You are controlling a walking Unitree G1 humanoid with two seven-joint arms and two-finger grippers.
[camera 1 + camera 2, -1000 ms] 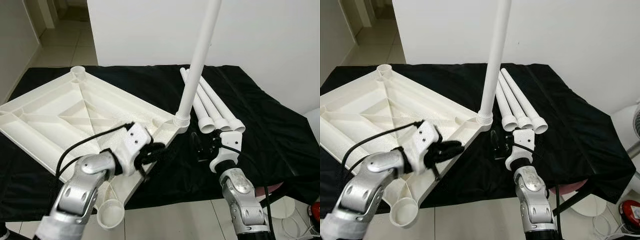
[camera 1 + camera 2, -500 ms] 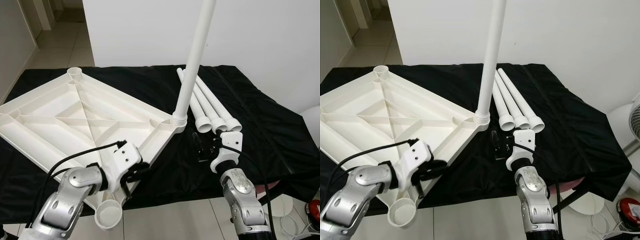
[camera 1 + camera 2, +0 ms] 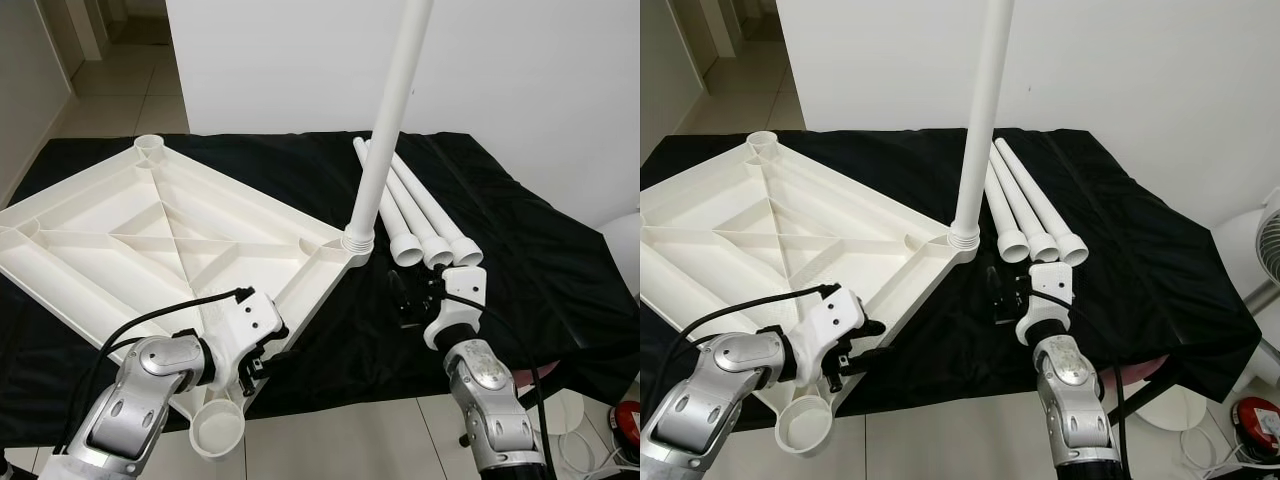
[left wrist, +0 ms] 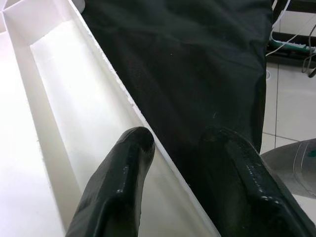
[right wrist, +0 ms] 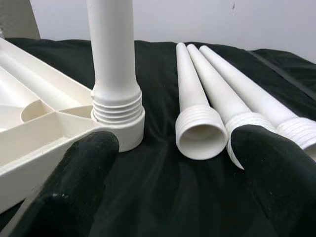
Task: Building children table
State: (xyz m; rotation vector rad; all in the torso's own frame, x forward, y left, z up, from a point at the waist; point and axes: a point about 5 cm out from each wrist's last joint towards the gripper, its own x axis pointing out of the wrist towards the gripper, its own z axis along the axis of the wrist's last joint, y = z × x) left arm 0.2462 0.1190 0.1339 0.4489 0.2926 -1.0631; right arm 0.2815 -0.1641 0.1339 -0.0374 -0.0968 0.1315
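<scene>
Three loose table legs (image 3: 425,215) lie on the black cloth (image 3: 520,240) beside the upturned tabletop (image 3: 150,240). Left gripper (image 4: 180,158) straddles its rim, fingers apart; right gripper (image 5: 173,173) hovers wide open.

Both eye views look forward and down from the head onto the black cloth (image 3: 520,240), with the white tabletop (image 3: 120,230) at left. The right wrist view sits low and close, facing the upright leg (image 5: 111,49) and three lying legs (image 5: 207,98), which the eye views share. The left wrist view looks very near along the tabletop's edge.
</scene>
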